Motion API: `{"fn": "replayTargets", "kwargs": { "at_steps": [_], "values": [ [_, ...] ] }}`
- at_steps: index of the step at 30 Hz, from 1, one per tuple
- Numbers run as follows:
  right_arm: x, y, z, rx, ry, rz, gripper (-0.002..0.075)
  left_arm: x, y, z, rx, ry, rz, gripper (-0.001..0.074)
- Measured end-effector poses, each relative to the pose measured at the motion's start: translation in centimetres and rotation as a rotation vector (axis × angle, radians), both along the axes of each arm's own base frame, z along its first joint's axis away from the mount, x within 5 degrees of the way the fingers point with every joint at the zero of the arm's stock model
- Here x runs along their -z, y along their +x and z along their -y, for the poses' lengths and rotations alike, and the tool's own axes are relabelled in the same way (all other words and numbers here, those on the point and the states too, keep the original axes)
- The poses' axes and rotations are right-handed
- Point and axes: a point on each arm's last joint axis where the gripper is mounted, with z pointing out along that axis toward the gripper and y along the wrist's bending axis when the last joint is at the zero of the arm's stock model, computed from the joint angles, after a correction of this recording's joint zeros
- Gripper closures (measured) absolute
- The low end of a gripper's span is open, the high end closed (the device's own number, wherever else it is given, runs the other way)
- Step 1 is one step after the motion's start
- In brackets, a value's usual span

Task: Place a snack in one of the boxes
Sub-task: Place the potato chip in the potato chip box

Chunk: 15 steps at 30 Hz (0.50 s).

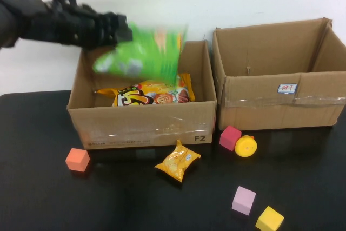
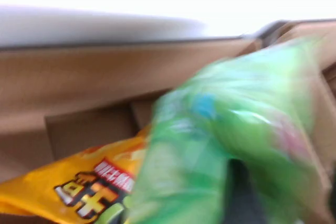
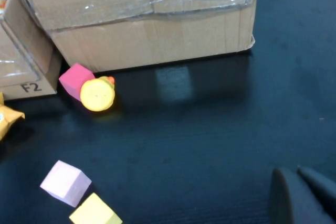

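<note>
A green snack bag, smeared by motion, hangs tilted over the open left cardboard box, right at the tip of my left gripper. In the left wrist view the green bag fills the near field above a yellow-orange snack bag that lies inside that box. A small yellow snack packet lies on the black table in front of the left box. The right box stands open beside it. My right gripper is shut, well above the table, apart from everything.
Foam toys dot the table: an orange cube at front left, a pink cube and a yellow round toy before the right box, a lilac cube and a yellow cube near the front edge.
</note>
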Motion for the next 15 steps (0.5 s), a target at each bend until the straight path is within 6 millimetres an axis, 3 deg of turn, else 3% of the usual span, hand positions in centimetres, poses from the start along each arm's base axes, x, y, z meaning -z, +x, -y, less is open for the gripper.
{"fn": "replayTargets", "kwargs": {
  "at_steps": [3, 4, 6, 9, 10, 12, 15],
  "values": [
    [0.0, 0.0, 0.0, 0.000, 0.004, 0.000, 0.0727, 1.7, 0.6, 0.0, 0.028, 0.051, -0.005, 0.0232],
    [0.0, 0.0, 0.0, 0.001, 0.012, 0.000, 0.0727, 1.9, 0.6, -0.1, 0.041, 0.082, 0.003, 0.0197],
    [0.1, 0.0, -0.1, 0.001, 0.026, -0.012, 0.0727, 2.0, 0.5, -0.3, 0.056, 0.140, 0.014, 0.0198],
    [0.6, 0.1, -0.3, -0.020, 0.023, -0.069, 0.0727, 1.1, 0.0, -0.9, 0.067, 0.246, 0.036, 0.0352],
    [0.6, 0.2, -0.4, -0.034, 0.019, -0.085, 0.0727, 0.5, -0.4, -1.3, 0.065, 0.301, 0.043, 0.0458],
    [0.4, 0.6, -0.7, -0.083, 0.007, -0.118, 0.0727, -1.1, -1.3, -2.0, 0.044, 0.378, 0.060, 0.0601],
    [-0.3, 1.9, -1.4, -0.165, -0.012, -0.156, 0.0727, -4.0, -3.0, -2.7, 0.017, 0.446, 0.099, 0.0689]
  ]
}}
